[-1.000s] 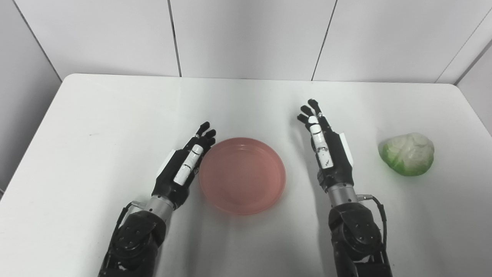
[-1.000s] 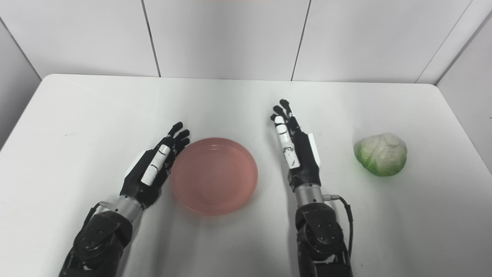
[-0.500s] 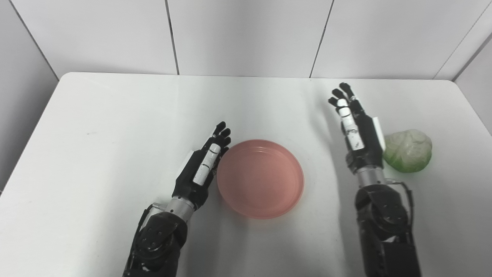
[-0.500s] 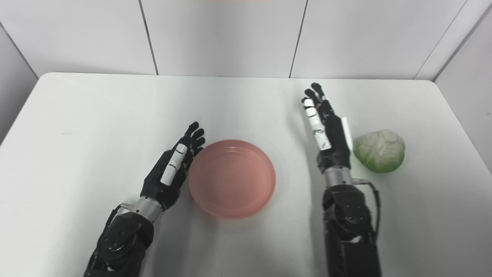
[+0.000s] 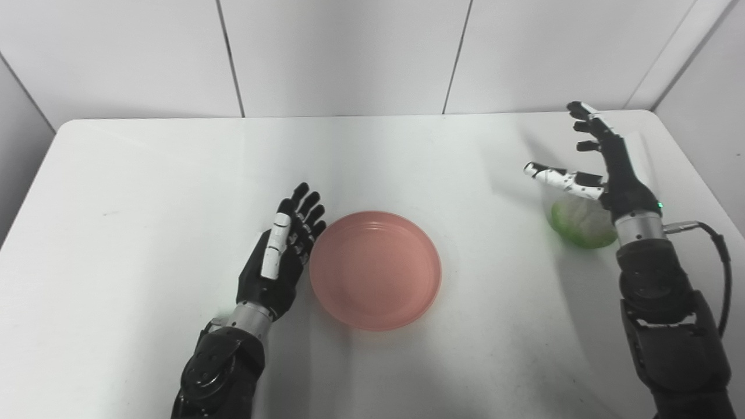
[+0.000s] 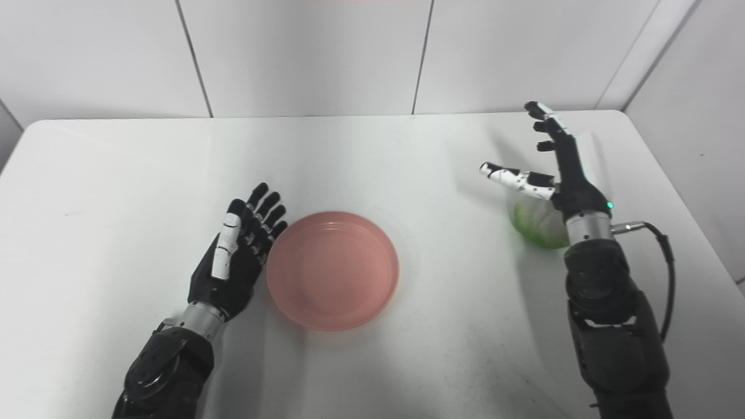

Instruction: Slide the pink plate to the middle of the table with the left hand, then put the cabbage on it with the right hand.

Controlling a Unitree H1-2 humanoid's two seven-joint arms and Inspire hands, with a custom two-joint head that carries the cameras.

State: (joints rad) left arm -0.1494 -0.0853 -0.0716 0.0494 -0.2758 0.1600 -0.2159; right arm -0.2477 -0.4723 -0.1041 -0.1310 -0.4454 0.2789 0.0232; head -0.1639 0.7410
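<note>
The pink plate (image 5: 375, 269) lies near the middle of the white table. My left hand (image 5: 282, 256) is open, palm side toward the plate, right beside its left rim. The green and white cabbage (image 5: 582, 223) sits at the right side of the table. My right hand (image 5: 605, 166) is open above it, fingers spread and thumb pointing left, and hides much of the cabbage. In the right eye view the same hand (image 6: 561, 169) is raised over the cabbage (image 6: 538, 224).
The white table (image 5: 145, 192) ends at a white panelled wall behind and a wall close on the right. Its right edge lies just past the cabbage.
My right hand has moved right from beside the plate to over the cabbage and spread its fingers. The plate slid right with my left hand, then stopped. The camera has turned right.
</note>
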